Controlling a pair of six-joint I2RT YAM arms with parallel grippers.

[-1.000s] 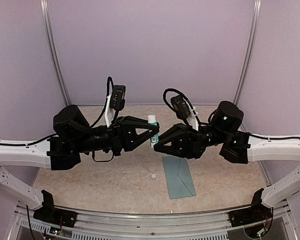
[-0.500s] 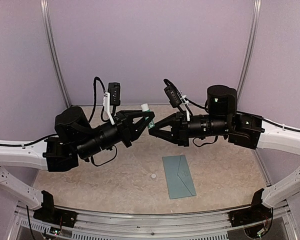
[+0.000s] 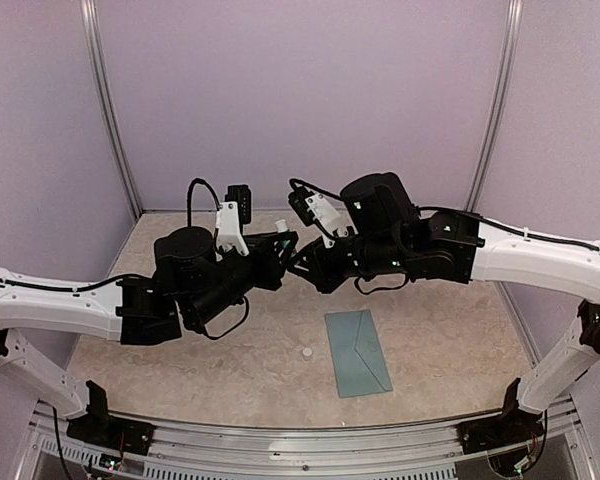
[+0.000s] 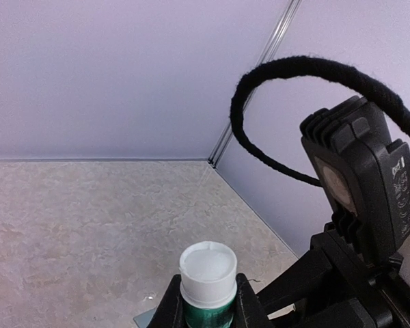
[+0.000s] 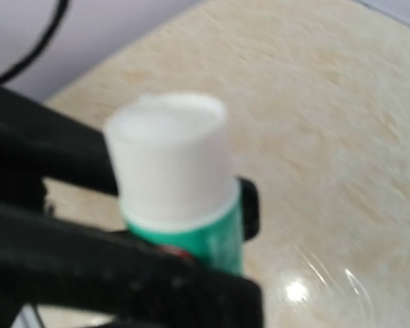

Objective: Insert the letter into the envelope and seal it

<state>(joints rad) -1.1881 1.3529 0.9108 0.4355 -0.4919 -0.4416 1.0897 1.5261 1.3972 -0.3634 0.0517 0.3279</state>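
The teal envelope lies flat on the table at the front, right of centre, with its pointed flap folded down. One of its corners shows in the left wrist view. No off-white letter shows in any view. My left gripper is shut on a white-and-green glue stick, held in the air with its open white end pointing up. My right gripper is tip to tip with it. The stick fills the middle of the blurred right wrist view, and my right jaws cannot be made out.
A small white cap lies on the table left of the envelope. Purple walls with metal corner posts close in the back and sides. Both arms cross over the middle of the table.
Both grippers have come down and moved back and left together, staying tip to tip around the glue stick. The right arm has swung a little to the left. The envelope and cap have not moved.
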